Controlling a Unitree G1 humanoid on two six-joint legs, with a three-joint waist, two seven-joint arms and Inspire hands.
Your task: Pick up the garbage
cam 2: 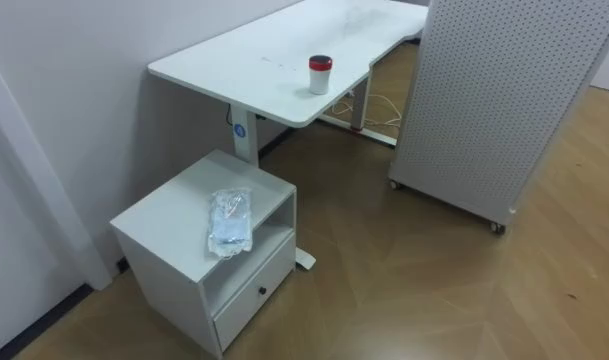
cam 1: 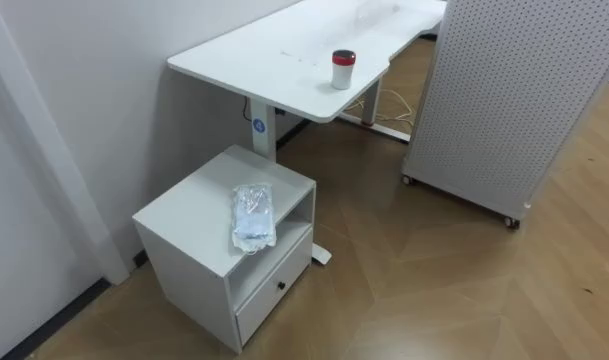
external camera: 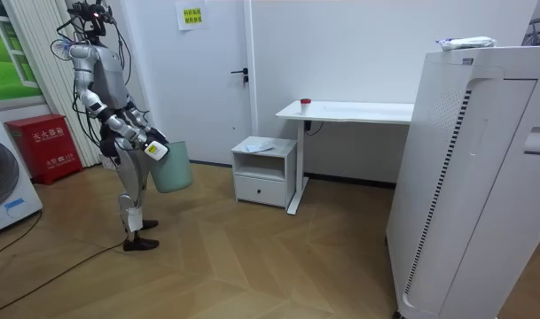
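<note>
Item for collection: a crumpled clear plastic bag (cam 1: pixel 253 215) lies flat on top of the small white cabinet (cam 1: pixel 187 216), near the cabinet's front edge, with its long axis running back to front. The robot stands well apart from the cabinet, on the room view's left of it, with a pale green plastic bin (external camera: pixel 171 167). A hand (external camera: pixel 154 149) rests at the bin's rim. It is the right hand, and its gripper is shut. The bag's contents are indistinct.

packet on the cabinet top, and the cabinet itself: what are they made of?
Packet: looks like thin clear plastic film, glossy and crinkled, with pale blue-white contents showing through.
Cabinet: probably laminated board with a matte white finish, going by the flat panels and square edges; it could also be painted wood.
</note>
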